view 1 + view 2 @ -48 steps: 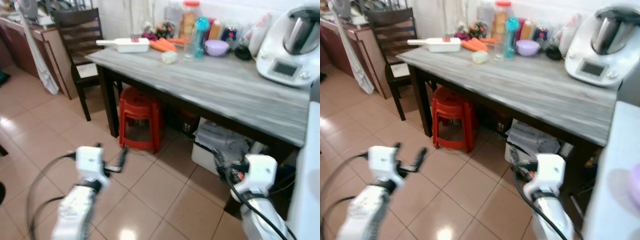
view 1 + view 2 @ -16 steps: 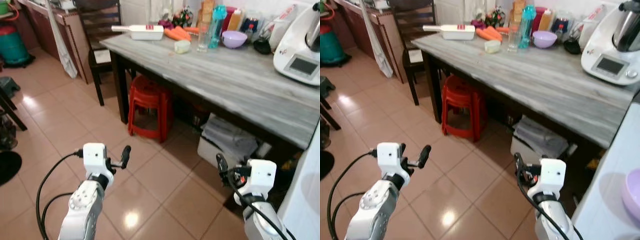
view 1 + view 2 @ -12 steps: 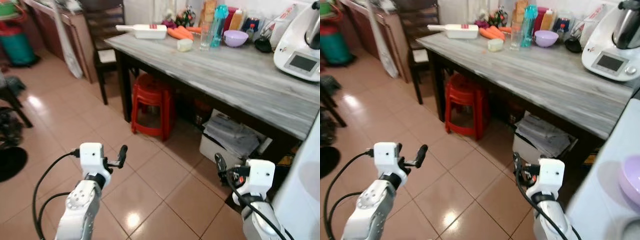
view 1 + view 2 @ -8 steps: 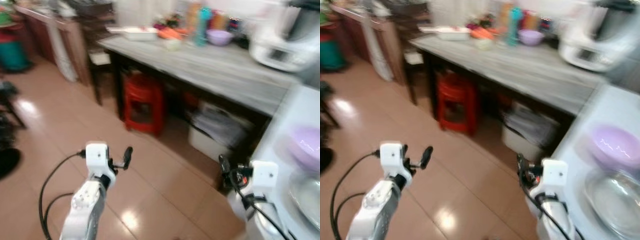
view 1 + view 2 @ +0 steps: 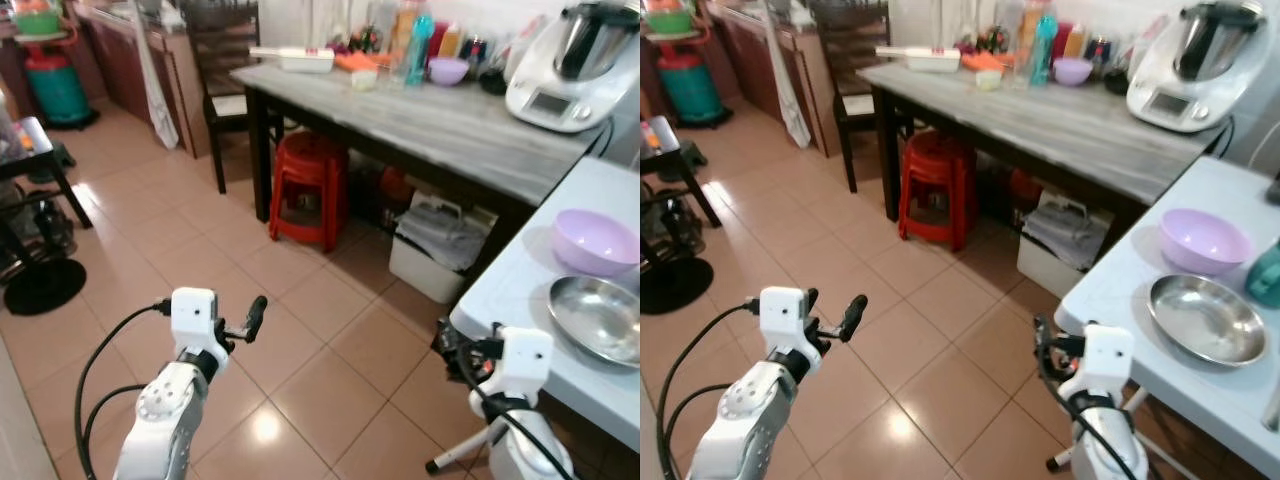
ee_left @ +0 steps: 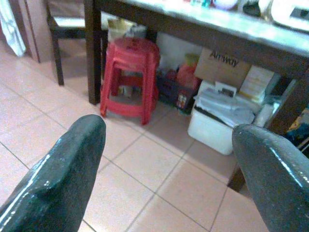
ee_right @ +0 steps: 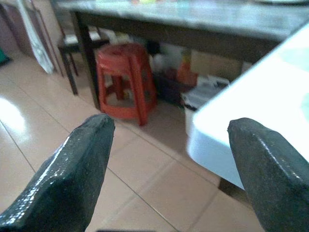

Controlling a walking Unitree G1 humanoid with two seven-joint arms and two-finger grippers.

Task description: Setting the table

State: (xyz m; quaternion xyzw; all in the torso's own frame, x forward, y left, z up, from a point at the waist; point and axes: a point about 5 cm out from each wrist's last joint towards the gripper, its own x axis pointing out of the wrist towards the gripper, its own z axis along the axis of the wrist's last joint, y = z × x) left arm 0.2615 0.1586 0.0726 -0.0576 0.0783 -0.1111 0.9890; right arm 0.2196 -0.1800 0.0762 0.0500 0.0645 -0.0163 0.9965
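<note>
Hovering empty over the tan floor tiles [image 5: 330,400], the left gripper [image 6: 164,159] and right gripper [image 7: 166,159] both hold their black fingers spread apart. Since 1 second ago the head camera has moved back, bringing a white table [image 5: 1200,390] beside the right gripper, carrying a lilac plastic bowl [image 5: 1205,240] and a steel bowl [image 5: 1208,320], likely the tableware. Its corner sits near the right arm; open floor lies left, before the grey wooden table [image 5: 440,120] and red stool [image 5: 308,190].

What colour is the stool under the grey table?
Red stool, clearest in the left wrist view.
</note>
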